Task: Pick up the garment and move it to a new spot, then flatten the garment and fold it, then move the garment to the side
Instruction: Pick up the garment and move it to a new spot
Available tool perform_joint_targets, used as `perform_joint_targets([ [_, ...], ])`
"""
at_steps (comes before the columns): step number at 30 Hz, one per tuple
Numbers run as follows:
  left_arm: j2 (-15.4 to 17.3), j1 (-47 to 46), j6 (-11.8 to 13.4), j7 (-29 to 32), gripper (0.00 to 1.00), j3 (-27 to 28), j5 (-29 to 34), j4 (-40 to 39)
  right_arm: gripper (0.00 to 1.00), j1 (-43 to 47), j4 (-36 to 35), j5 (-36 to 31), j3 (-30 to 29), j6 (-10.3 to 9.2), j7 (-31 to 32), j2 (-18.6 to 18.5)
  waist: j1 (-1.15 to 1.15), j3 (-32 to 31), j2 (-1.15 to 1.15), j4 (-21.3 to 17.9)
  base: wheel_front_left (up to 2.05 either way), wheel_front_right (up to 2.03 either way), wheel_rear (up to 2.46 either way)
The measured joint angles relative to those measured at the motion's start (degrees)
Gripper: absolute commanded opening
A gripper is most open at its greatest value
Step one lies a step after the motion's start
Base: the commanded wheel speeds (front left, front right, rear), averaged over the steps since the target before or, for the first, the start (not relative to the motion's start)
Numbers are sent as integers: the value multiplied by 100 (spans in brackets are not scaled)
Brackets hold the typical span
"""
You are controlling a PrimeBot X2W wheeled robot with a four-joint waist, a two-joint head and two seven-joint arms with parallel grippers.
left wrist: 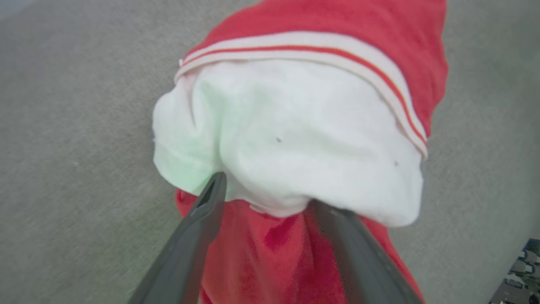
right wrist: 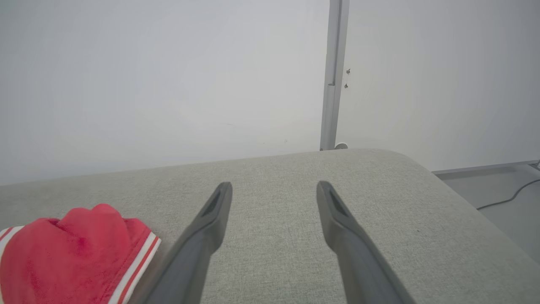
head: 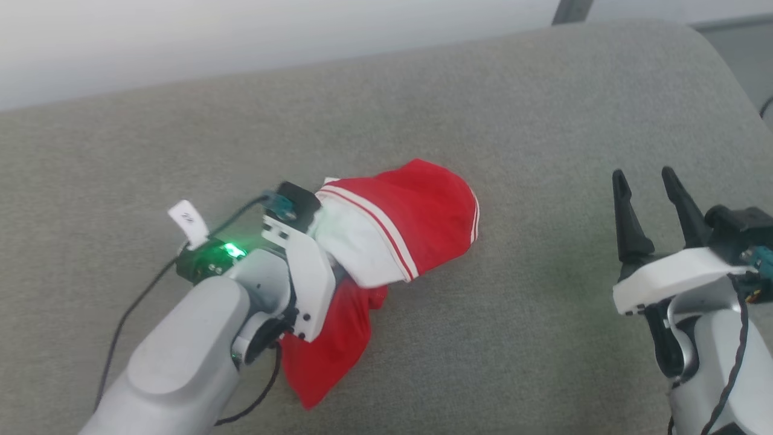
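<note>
- Grey fabric-covered bench (head: 543, 290), pale wall (right wrist: 168, 84) behind.
- Bunched red jersey (head: 416, 217) runs near-left to far-right.
- Left claw (left wrist: 268, 192) spread open astride it; right claw (head: 642, 175) open, well apart.

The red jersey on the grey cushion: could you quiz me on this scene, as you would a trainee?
1. True or false: the garment lies spread flat on the grey cushion.
2. What colour is the fabric bunched at the tips of the left fingers? A white, B blue, C black.
3. Fill in: the right fingers stand ____, with nothing between them.
Key: 1 false; 2 A; 3 open.
</note>
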Motion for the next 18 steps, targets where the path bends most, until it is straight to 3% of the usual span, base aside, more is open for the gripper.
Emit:
perform_joint_targets([
  [8,426,333,68,-939,100,499,-99,-360,100,387,-4,-33,-53,0,146,-74,0,-544,0,319,0,0,0],
  [18,891,1189,274,-2660,100,1350,-220,-523,100,784,-54,9,-148,0,270,-141,0,-1030,0,685,0,0,0],
])
